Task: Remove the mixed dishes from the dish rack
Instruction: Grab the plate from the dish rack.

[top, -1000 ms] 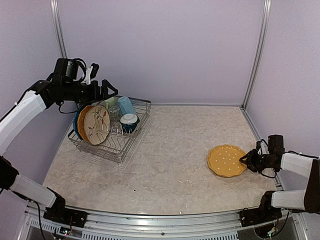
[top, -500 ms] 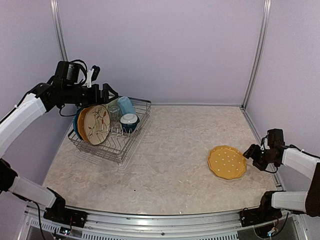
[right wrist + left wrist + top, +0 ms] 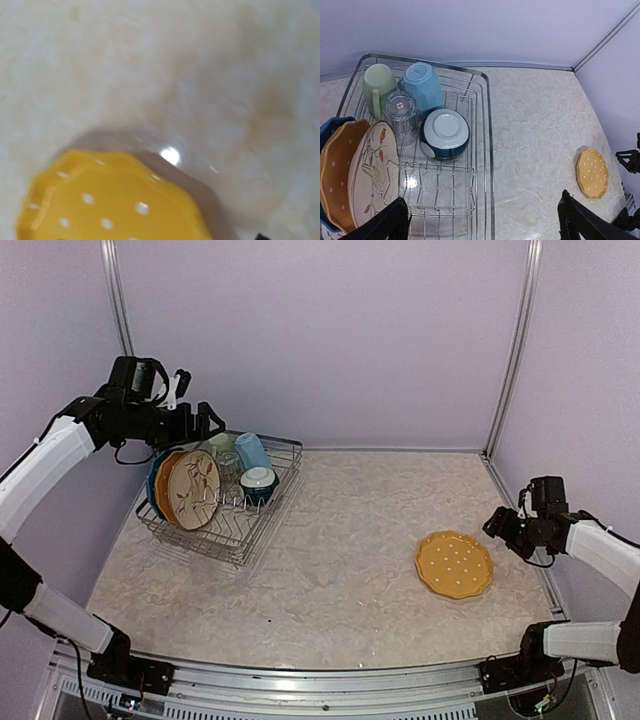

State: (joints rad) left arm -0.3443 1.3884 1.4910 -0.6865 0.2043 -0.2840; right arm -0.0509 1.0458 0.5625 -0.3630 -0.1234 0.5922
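Now, yellow plate [image 3: 454,563] on table [image 3: 350,540].
The left gripper [image 3: 487,222] is spread apart above the dish rack [image 3: 488,125]; right gripper [image 3: 497,524]: can't tell.

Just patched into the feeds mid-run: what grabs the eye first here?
A yellow dotted plate lies flat and alone on the right of the table, the right gripper just off its rim, not touching. At far left the dish rack holds upright plates, a green mug, a blue mug, a glass and a teal bowl, with the open left gripper hovering above.
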